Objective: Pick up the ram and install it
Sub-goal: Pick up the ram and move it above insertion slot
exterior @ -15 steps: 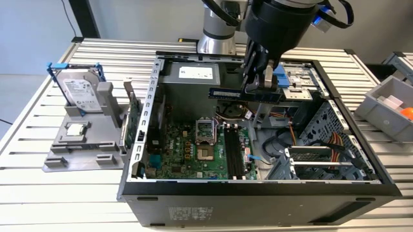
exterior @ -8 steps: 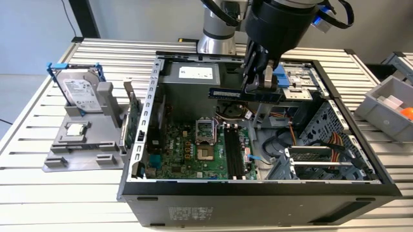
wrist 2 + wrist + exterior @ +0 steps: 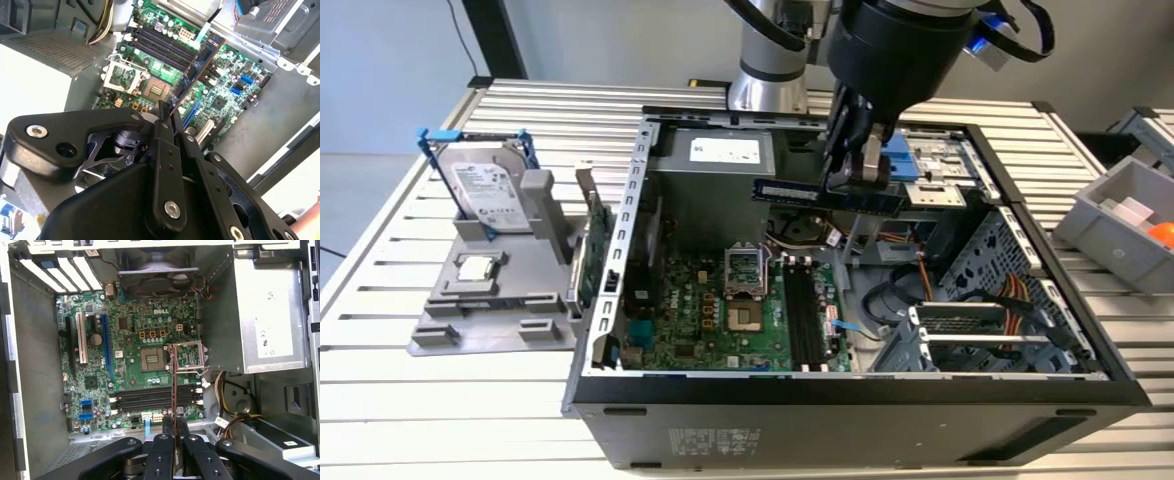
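Black gripper (image 3: 174, 424) links crowd both your wrist views; the jaws are drawn narrow, pinching the ram (image 3: 173, 385) by its flat faces so the stick juts out edge-on; grip looks off-centre, nearer one end. In the exterior view you've got the ram (image 3: 827, 193) level above the open computer case (image 3: 854, 390), high enough, I'd judge, to clear its walls. It hangs over the motherboard (image 3: 130, 365), above the CPU socket (image 3: 152, 359) and the long black memory slots (image 3: 155, 397), touching neither; the stick lies crosswise to those slots, so it isn't lined up to seat. Your hard drive (image 3: 494, 195) stands well apart on the exterior view's left.
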Motion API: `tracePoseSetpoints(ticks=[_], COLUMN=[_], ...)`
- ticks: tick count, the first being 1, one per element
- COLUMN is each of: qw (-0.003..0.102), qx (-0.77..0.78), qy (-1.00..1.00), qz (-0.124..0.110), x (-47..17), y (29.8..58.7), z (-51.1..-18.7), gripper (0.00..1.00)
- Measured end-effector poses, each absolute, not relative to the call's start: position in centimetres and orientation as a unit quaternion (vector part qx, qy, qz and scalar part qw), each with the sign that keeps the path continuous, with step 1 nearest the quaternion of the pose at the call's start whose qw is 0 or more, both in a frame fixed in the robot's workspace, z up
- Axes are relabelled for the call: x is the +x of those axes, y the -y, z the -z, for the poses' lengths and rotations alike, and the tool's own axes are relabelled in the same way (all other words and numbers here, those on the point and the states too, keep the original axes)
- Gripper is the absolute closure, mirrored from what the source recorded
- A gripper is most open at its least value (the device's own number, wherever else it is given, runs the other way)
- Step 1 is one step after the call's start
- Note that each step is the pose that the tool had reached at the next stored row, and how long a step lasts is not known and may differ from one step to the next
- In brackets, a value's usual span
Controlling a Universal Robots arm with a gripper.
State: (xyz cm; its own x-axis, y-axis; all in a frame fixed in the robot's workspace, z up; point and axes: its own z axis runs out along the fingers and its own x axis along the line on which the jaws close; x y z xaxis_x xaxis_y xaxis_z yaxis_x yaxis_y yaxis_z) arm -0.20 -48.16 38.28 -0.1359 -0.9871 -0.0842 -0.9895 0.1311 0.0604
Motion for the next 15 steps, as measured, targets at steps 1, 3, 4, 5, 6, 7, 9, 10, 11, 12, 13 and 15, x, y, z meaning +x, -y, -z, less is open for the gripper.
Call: tracePoseSetpoints(ticks=[1, 3, 4, 5, 6, 7, 9, 10, 11, 12, 13, 15], qw=[0.012, 0.013, 0.013, 0.013, 0.014, 0.014, 0.015, 0.015, 0.015, 0.015, 0.015, 0.016], qx=[-0.653, -0.644, -0.640, -0.635, -0.631, -0.626, -0.616, -0.611, -0.606, -0.602, -0.600, -0.599], qy=[-0.756, -0.763, -0.767, -0.771, -0.774, -0.778, -0.786, -0.790, -0.794, -0.796, -0.798, -0.799], qz=[-0.050, -0.050, -0.050, -0.050, -0.050, -0.050, -0.050, -0.050, -0.050, -0.050, -0.050, -0.049], x=[-0.20, -0.20, -0.20, -0.20, -0.20, -0.20, -0.20, -0.20, -0.20, -0.20, -0.20, -0.20], y=[48.16, 48.16, 48.16, 48.16, 48.16, 48.16, 48.16, 48.16, 48.16, 48.16, 48.16, 48.16], z=[-38.28, -38.28, -38.28, -38.28, -38.29, -38.28, -38.28, -38.28, -38.28, -38.28, -38.28, -38.28], gripper=[1.00, 1.00, 1.00, 1.00, 1.00, 1.00, 1.00, 1.00, 1.00, 1.00, 1.00, 1.00])
